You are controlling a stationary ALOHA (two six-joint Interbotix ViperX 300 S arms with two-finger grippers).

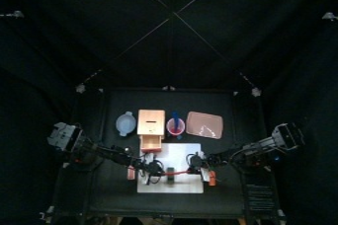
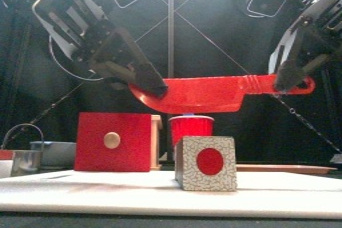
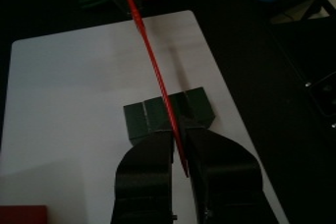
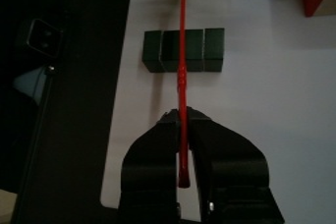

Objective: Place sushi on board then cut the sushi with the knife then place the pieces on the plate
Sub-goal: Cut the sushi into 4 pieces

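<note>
Flat red toy knife point(image 2: 201, 94), one end clamped in left gripper point(image 3: 184, 145), other in right gripper point(image 4: 184, 126), held over dark green sushi roll point(image 4: 157, 51) on white cutting board point(image 3: 79, 90)

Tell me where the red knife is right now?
In the front view the red knife hangs in the air above the sushi roll on the white board, its ends gripped by the left tool and the right tool.

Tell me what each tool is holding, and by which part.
One red knife, held over the sushi roll by both: the left tool grips the blade's tip, the right tool the handle.
</note>
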